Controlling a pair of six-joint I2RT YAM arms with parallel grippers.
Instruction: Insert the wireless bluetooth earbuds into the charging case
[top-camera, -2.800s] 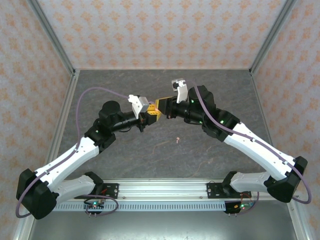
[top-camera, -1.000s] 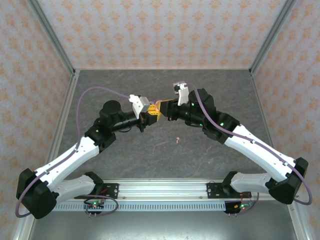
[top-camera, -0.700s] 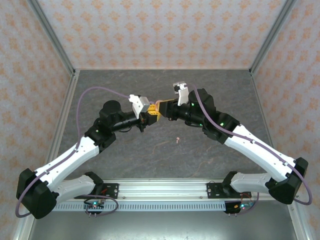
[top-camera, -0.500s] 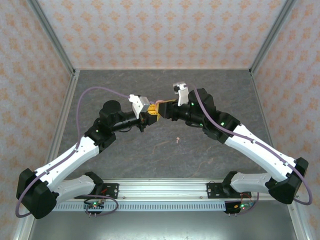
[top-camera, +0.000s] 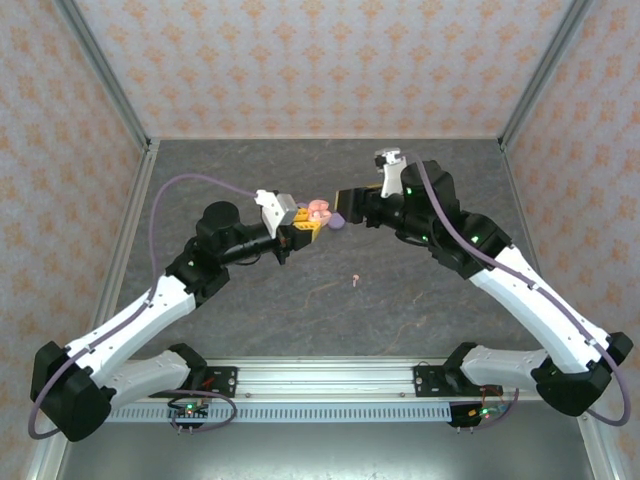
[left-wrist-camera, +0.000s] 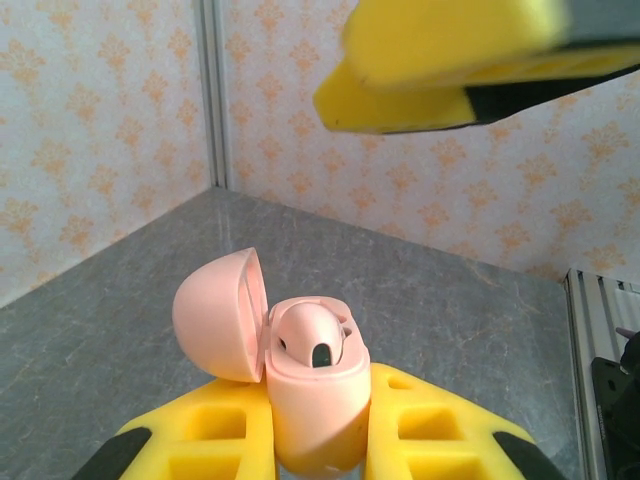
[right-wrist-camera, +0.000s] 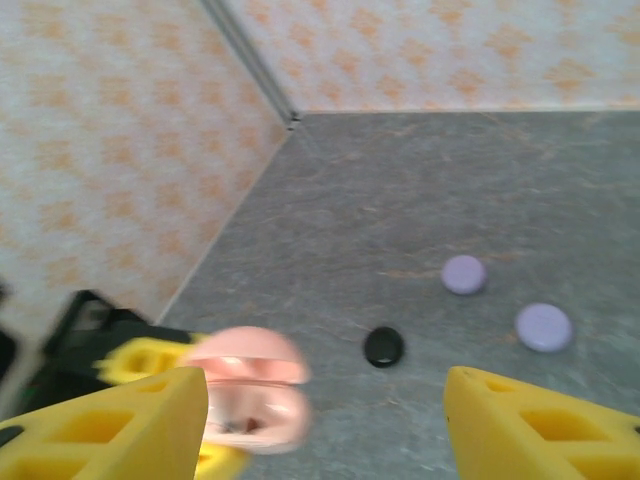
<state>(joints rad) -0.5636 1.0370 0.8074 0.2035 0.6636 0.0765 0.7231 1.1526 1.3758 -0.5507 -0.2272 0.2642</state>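
Note:
The pink charging case (left-wrist-camera: 312, 390) stands upright with its lid (left-wrist-camera: 218, 315) swung open to the left, and my left gripper (left-wrist-camera: 315, 432) is shut on its lower body. One pink earbud (left-wrist-camera: 312, 342) sits inside the case. From above, the case (top-camera: 320, 210) is held over the middle of the table by the left gripper (top-camera: 306, 227). My right gripper (top-camera: 351, 206) is open just to the right of the case, apart from it, with nothing between its fingers. In the right wrist view the case (right-wrist-camera: 250, 392) is blurred beside the right gripper's (right-wrist-camera: 320, 430) left finger. A second tiny pink earbud (top-camera: 356, 280) lies loose on the table.
A black disc (right-wrist-camera: 383, 346) and two lilac discs (right-wrist-camera: 464, 274) (right-wrist-camera: 544, 327) lie on the grey table beyond the right gripper. One lilac disc (top-camera: 337, 220) shows beside the case from above. Patterned walls close in the back and sides.
My right gripper has opened and drawn back to the right, away from the case it was touching. The left gripper and case have stayed in place.

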